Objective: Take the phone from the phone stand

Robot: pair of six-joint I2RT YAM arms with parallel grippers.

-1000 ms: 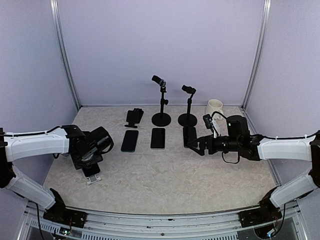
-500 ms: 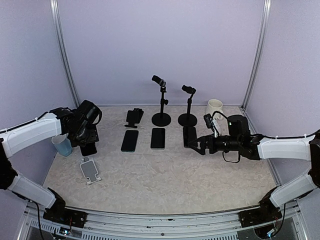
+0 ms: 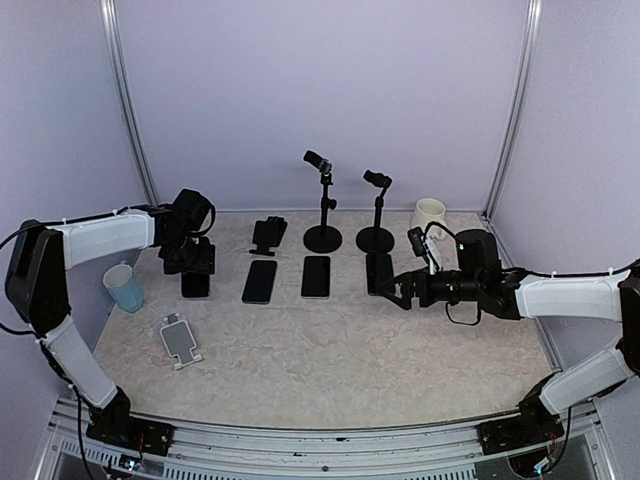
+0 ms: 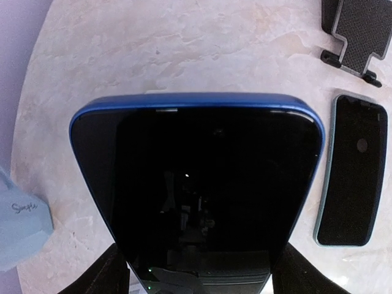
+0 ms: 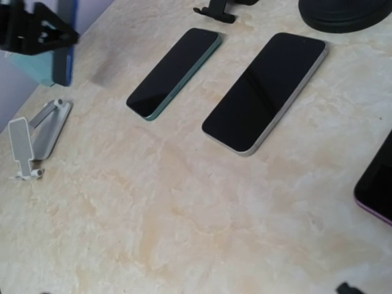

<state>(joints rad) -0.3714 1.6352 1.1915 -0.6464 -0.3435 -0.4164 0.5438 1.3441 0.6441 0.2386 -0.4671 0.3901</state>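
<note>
The phone (image 3: 196, 284), black-screened with a blue rim, hangs upright in my left gripper (image 3: 195, 268), which is shut on its sides. It is at the back left of the table, just left of the row of flat phones. In the left wrist view the phone (image 4: 196, 190) fills the frame, with a dark finger (image 4: 101, 277) at each lower corner. The phone stand (image 3: 180, 342), small and light grey, stands bare nearer the front, apart from the phone; the right wrist view shows the stand (image 5: 33, 141) too. My right gripper (image 3: 388, 284) hovers open at mid-right, holding nothing.
Two phones (image 3: 259, 281) (image 3: 316, 276) lie flat in a row, and a third, purple-rimmed one (image 3: 378, 270) lies by my right gripper. A black stand (image 3: 267, 234), two microphone stands (image 3: 322, 238) (image 3: 375, 238) and a white mug (image 3: 428, 214) line the back. A blue cup (image 3: 124, 288) stands at the far left.
My left arm has lifted the phone off the stand and carried it back and to the right, next to the row of phones. The stand now shows bare. The right arm has not moved.
</note>
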